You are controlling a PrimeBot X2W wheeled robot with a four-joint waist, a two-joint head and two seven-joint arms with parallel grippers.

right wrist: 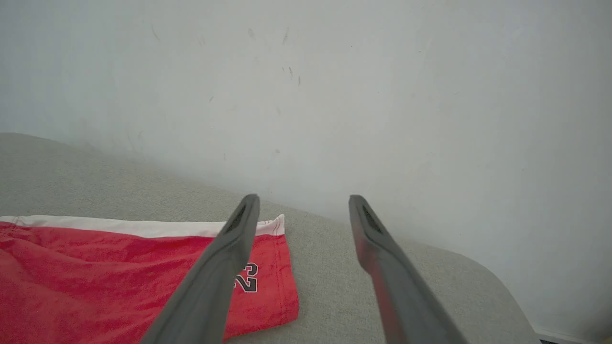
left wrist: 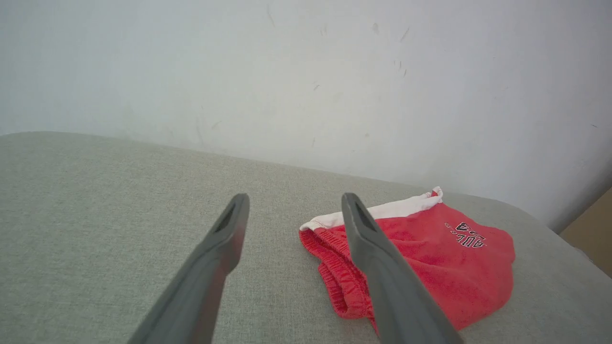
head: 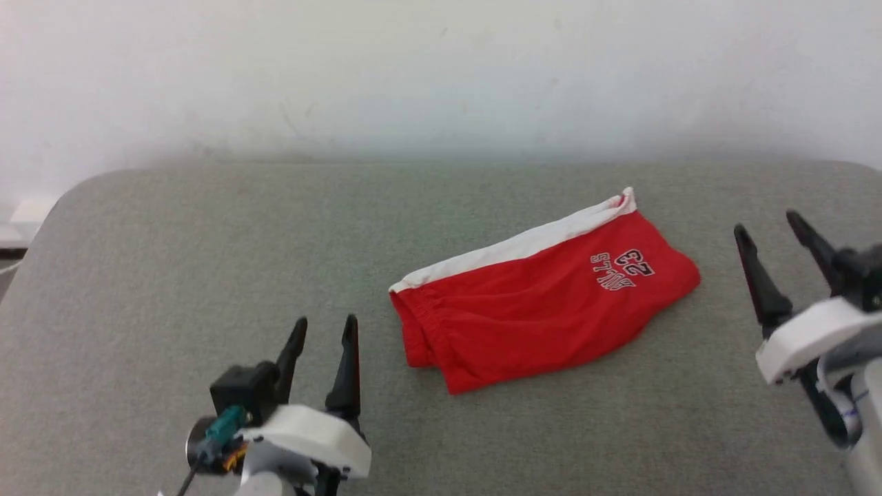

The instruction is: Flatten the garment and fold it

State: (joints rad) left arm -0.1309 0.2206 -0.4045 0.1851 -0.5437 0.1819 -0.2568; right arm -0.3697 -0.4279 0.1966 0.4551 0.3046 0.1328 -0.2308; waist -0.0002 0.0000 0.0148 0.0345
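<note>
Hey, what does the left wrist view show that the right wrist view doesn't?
Left wrist: the shorts' gathered waistband, the open left end effector, and a tan edge at far right. Right wrist: the 23 on its side beside the leg hem, and the open right end effector. Both: red shorts with a white stripe, the grey surface and the white wall.

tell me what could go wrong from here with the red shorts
1. The shorts lie folded but rumpled on the table. At the waistband the layers do not line up, so the fold may look unfinished or slip open.
2. Both the left gripper and the right gripper are open and clear of the cloth. If either reaches in to tidy, it could catch just the top layer and drag the fold apart.
</note>
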